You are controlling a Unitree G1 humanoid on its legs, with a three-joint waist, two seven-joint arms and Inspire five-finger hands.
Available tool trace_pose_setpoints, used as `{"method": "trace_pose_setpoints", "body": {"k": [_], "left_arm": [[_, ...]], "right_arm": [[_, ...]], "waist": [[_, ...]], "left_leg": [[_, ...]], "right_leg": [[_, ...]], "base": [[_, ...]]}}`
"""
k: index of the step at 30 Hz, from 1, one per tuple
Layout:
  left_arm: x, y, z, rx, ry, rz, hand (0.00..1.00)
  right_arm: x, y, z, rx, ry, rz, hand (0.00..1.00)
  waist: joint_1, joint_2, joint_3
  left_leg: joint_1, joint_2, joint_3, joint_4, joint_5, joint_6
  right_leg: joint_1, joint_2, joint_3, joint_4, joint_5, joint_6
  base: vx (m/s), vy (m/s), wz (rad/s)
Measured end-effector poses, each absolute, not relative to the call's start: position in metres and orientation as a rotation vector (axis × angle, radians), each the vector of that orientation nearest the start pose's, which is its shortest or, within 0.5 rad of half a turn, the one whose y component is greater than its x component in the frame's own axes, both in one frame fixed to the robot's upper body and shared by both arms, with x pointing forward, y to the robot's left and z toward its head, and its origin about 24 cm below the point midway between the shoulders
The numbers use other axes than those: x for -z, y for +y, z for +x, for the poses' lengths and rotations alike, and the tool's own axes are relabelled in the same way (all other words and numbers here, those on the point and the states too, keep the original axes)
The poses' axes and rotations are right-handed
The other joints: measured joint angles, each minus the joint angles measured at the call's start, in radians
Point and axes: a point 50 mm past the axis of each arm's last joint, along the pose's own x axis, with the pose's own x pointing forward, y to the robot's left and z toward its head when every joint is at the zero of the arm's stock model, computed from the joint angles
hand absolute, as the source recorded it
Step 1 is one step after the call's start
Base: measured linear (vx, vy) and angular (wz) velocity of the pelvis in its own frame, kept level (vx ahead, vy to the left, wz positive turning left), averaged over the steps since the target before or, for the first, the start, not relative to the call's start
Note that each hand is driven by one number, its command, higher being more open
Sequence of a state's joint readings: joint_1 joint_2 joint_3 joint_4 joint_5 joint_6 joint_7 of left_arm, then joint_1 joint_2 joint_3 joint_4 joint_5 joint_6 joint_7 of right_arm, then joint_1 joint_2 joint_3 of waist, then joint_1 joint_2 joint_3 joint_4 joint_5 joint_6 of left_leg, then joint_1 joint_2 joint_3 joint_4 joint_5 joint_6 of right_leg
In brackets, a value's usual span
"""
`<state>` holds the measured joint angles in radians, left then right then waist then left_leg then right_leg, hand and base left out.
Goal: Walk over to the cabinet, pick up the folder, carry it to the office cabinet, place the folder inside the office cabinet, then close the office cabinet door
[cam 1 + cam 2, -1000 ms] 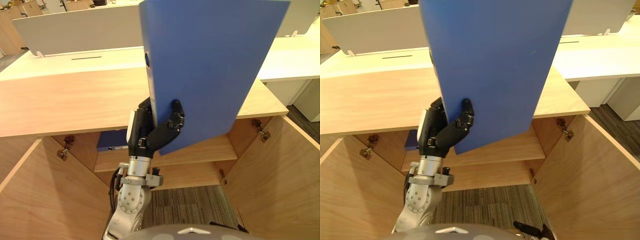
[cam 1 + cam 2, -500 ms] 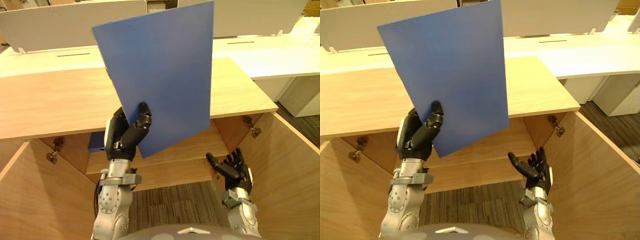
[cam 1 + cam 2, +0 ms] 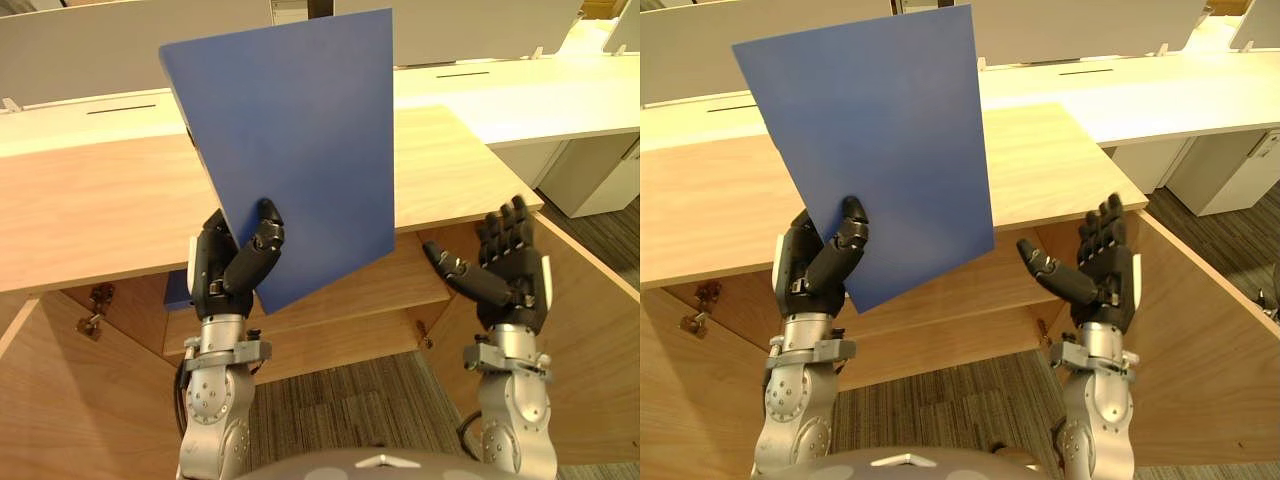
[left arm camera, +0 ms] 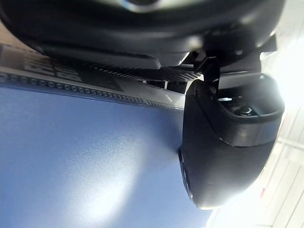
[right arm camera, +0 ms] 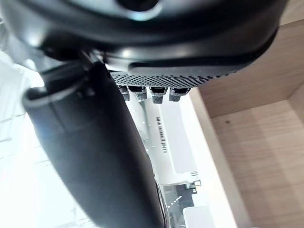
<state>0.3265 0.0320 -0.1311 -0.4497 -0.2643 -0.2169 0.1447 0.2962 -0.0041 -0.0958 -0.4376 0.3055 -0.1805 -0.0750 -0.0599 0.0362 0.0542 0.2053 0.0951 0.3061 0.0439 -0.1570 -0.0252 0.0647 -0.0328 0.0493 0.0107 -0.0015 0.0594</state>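
One folder (image 3: 290,140), left robot hand (image 3: 222,272) clamped (wrist view: thumb (image 4: 223,142) pressing it)

Right hand (image 3: 508,272): absent a second ago and low before the cabinet (image 3: 90,220) opening half a second ago. It is now raised level with the cabinet's top edge, fingers straight and spread, palm turned toward the folder (image 3: 300,150) and apart from it. Folder: formerly close to the head camera with its top cut off, now farther out with its whole upper edge showing (the camera itself has also shifted).
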Motion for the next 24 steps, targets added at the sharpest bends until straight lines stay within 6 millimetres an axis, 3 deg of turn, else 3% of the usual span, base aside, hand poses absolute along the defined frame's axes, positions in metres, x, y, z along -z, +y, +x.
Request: {"method": "trace_pose_setpoints", "body": {"k": [6, 12, 17, 24], "left_arm": [[-0.101, 0.150, 0.193, -0.083, -0.355, -0.298, 0.00], [-0.107, 0.143, 0.198, -0.002, -0.383, -0.302, 0.00], [-0.102, 0.138, 0.202, 0.084, -0.358, -0.301, 0.00], [-0.110, 0.138, 0.209, 0.205, -0.397, -0.276, 0.00]], "right_arm": [[-0.130, -0.189, 0.199, 0.157, -0.520, 0.233, 1.00], [-0.145, -0.172, 0.209, -0.027, -0.577, 0.180, 1.00], [-0.145, -0.167, 0.220, -0.127, -0.563, 0.124, 1.00], [-0.124, -0.177, 0.239, -0.157, -0.440, 0.028, 1.00]], "waist": [[0.001, 0.000, 0.015], [0.001, 0.000, 0.015], [0.004, -0.001, 0.015], [0.006, -0.001, 0.014]], "left_leg": [[-0.022, 0.000, 0.005, 0.021, -0.002, 0.000], [-0.033, 0.001, 0.003, 0.024, -0.002, 0.000], [-0.036, -0.002, -0.008, 0.024, -0.001, 0.002], [-0.041, -0.013, -0.023, 0.024, 0.005, 0.011]], "right_leg": [[-0.012, -0.001, 0.008, -0.008, 0.018, 0.000], [-0.013, -0.002, 0.006, -0.012, 0.023, 0.001], [-0.011, -0.007, -0.004, -0.013, 0.025, 0.003], [-0.010, -0.021, -0.019, -0.016, 0.030, 0.011]], "base": [[-0.05, -0.008, -0.05], [-0.02, -0.007, 0.00], [-0.01, -0.005, 0.07], [-0.02, 0.005, 0.07]]}}
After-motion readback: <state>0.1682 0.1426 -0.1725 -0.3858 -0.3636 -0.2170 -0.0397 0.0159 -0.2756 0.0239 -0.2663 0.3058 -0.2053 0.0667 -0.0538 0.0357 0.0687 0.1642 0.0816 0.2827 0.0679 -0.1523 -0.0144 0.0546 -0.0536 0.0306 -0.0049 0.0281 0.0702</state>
